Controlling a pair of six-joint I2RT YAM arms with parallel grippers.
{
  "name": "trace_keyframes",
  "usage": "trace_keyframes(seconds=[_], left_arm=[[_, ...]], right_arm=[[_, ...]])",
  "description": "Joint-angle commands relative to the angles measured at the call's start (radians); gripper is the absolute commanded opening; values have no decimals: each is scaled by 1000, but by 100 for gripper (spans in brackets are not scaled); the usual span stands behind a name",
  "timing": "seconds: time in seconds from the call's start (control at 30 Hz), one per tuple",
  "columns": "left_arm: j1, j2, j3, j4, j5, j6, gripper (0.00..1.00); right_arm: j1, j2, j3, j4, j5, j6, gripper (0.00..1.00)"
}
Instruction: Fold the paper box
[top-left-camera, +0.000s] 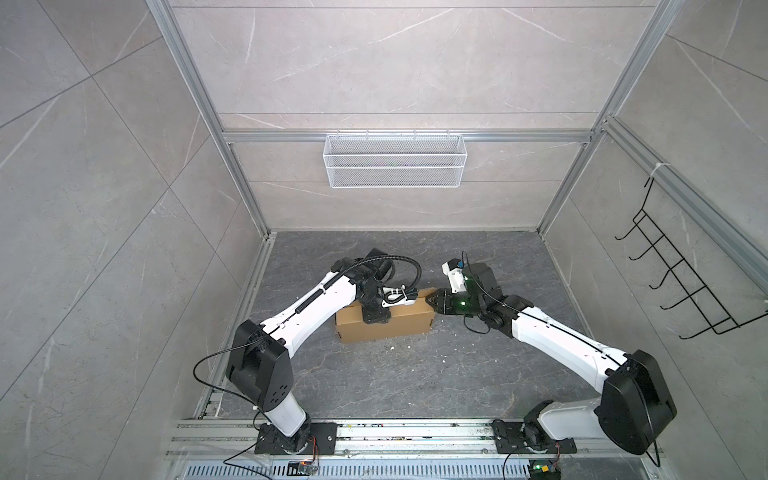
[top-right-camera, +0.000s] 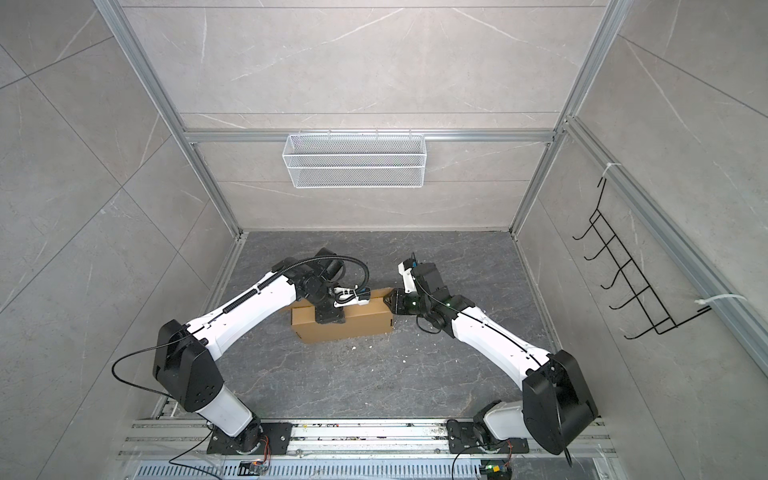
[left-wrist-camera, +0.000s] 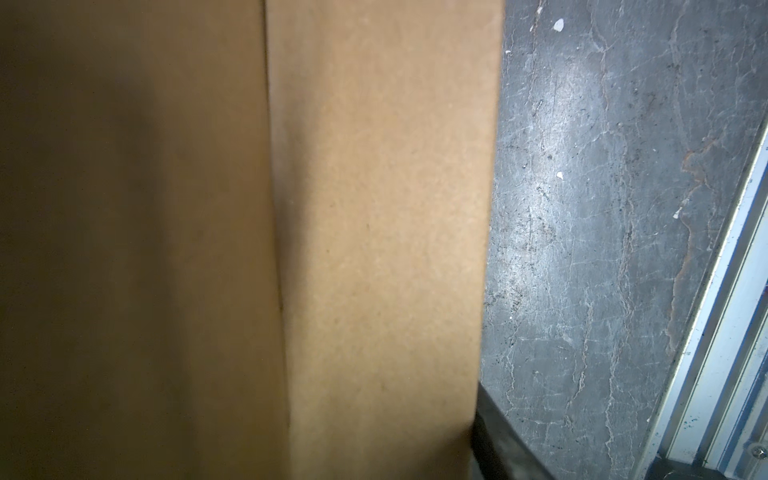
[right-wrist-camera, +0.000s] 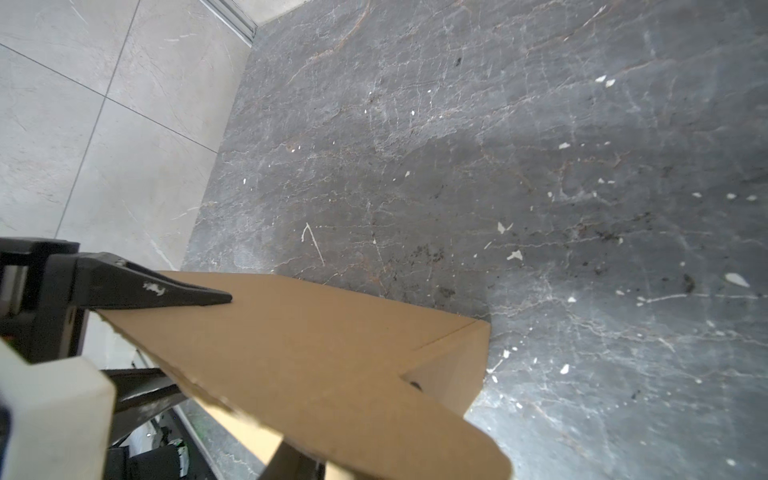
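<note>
Well, on the surface (top-left-camera: 415, 374) the paper box (top-left-camera: 399, 328) sits nearly closed. My left tool (top-left-camera: 376, 322) bears on its top; jaws, can't tell. My right tool (top-left-camera: 433, 300) straddles the end flap (right-wrist-camera: 332, 374), pinch unclear: a slip could spring it open or skid the box.

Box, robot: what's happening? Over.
Left tool down on box, jaws unclear. Right tool astride its end flap, grip unclear. Nothing blocking.
</note>
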Motion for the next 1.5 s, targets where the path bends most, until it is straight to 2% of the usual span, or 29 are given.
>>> trace_keyframes(seconds=[0.0, 0.17, 0.27, 0.4, 0.57, 0.63, 0.73, 0.97, 1.2, 1.47], left_arm=[[-11, 30, 8, -14, 43, 4, 49], [-11, 32, 7, -15, 37, 10, 49], [-10, 33, 1, -15, 34, 15, 49], [-10, 31, -6, -7, 32, 20, 49], [-11, 29, 2, -10, 29, 28, 49], [-11, 30, 3, -10, 29, 24, 49], [-10, 30, -2, -11, 31, 22, 49], [-11, 29, -4, -11, 35, 20, 49], [-11, 25, -9, -11, 36, 19, 49], [-10, 30, 0, -10, 41, 19, 49]], right_arm=[[12, 37, -18, -92, 56, -56, 32], [7, -59, 60, -128, 14, -166, 51], [-29, -104, 132, -217, -10, -265, 57], [-74, -114, 245, -415, -59, -418, 59], [-78, -83, 407, -608, 71, -652, 59], [-76, -49, 457, -668, 117, -716, 58], [-65, -3, 514, -744, 126, -780, 55], [1, 86, 561, -772, 170, -817, 54], [16, 165, 574, -747, 190, -826, 53], [25, 217, 595, -711, 197, -826, 46]])
